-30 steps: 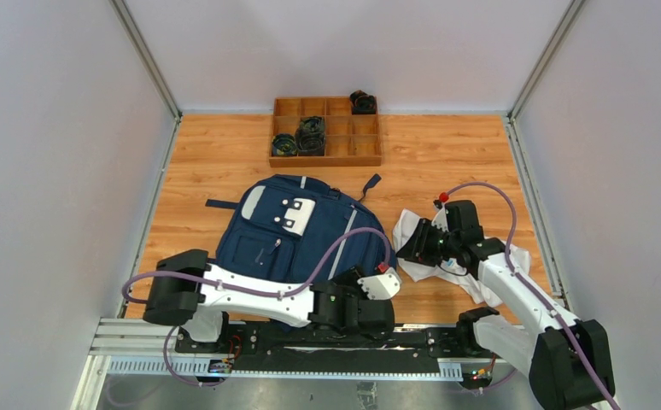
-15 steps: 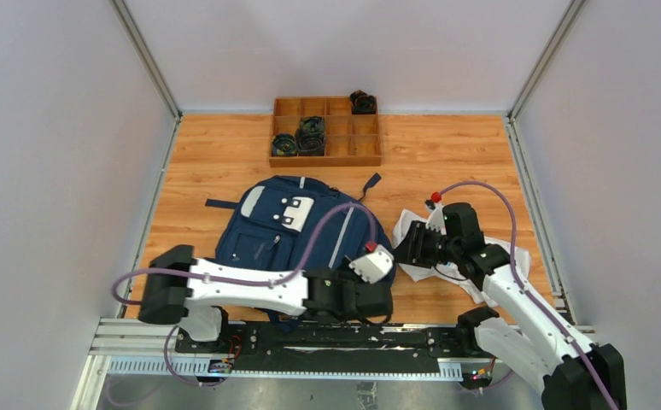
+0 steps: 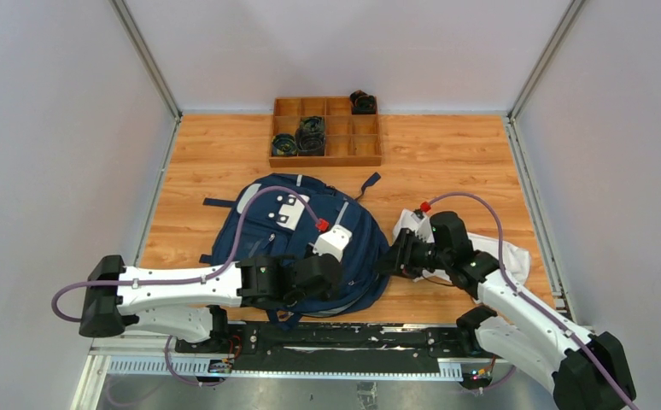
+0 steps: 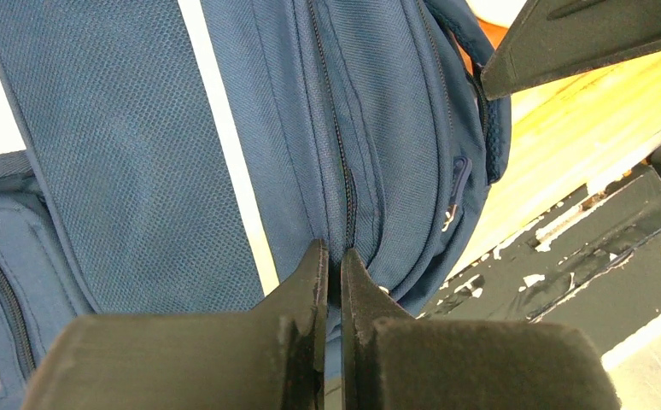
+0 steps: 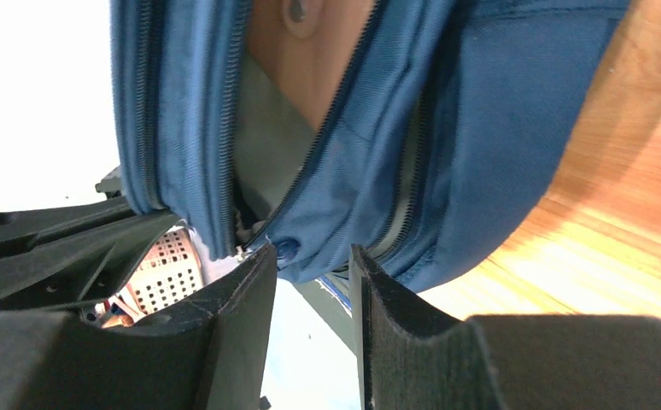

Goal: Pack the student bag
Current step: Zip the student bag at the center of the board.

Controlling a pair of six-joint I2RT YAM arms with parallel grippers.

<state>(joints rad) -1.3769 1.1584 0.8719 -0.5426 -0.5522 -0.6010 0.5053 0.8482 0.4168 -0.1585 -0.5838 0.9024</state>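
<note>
The student bag (image 3: 267,232), navy with light stripes, lies front-up on the wooden floor; its near right edge is lifted. My left gripper (image 3: 330,272) is shut on a fold of the bag's fabric (image 4: 122,154) right at a zipper line, as the left wrist view (image 4: 334,254) shows. My right gripper (image 3: 388,259) is at the bag's right edge with its jaws apart. In the right wrist view the bag's unzipped rim (image 5: 481,111) hangs at the right gripper (image 5: 310,256) tips. Grey lining (image 5: 269,141) shows inside the opening.
A white cloth garment (image 3: 500,254) lies crumpled on the floor under my right arm. A wooden compartment tray (image 3: 365,147) with dark rolled items stands at the back. The arms' black base rail (image 3: 310,335) runs along the near edge.
My left gripper closed on the bag's near edge and drew it up and leftward, shifting the bag. My right gripper moved left off the white cloth to the bag's right edge.
</note>
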